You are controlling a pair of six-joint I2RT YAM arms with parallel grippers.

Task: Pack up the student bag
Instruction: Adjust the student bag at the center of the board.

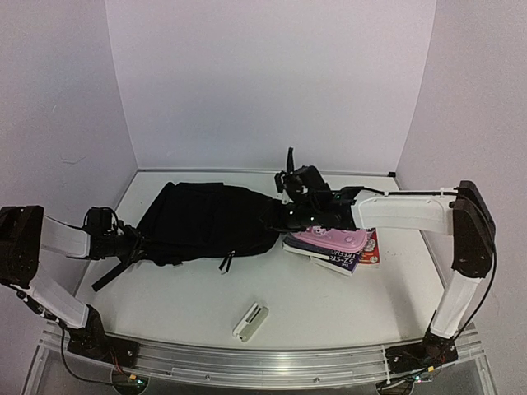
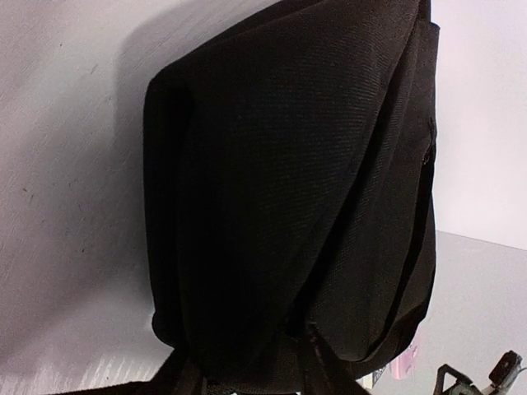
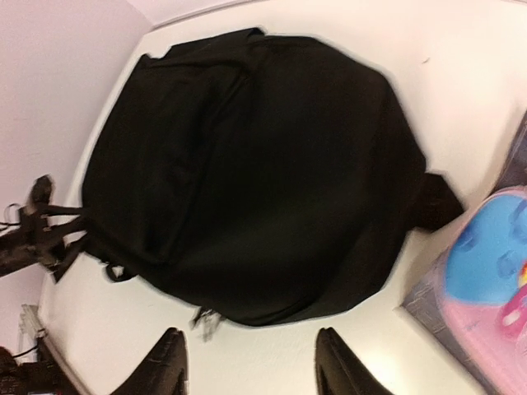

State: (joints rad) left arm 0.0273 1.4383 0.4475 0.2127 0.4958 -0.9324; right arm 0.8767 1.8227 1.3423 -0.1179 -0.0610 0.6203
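Note:
The student bag (image 1: pixel 206 220) is a large black backpack lying flat on the white table, left of centre. It fills the left wrist view (image 2: pixel 296 181) and the right wrist view (image 3: pixel 247 164). My left gripper (image 1: pixel 130 243) is at the bag's left end, where two taut straps (image 3: pixel 70 218) run into it; its fingers show against the bag at the bottom of its own view. My right gripper (image 3: pixel 249 337) is open and empty, hovering just off the bag's right end by the pink pencil case. It appears in the top view (image 1: pixel 284 216).
A pink pencil case (image 1: pixel 332 239) lies on a stack of books (image 1: pixel 350 262) right of the bag, also seen in the right wrist view (image 3: pixel 494 288). A small white oblong object (image 1: pixel 250 321) lies near the table's front edge. A loose strap (image 1: pixel 109 276) trails towards the front left.

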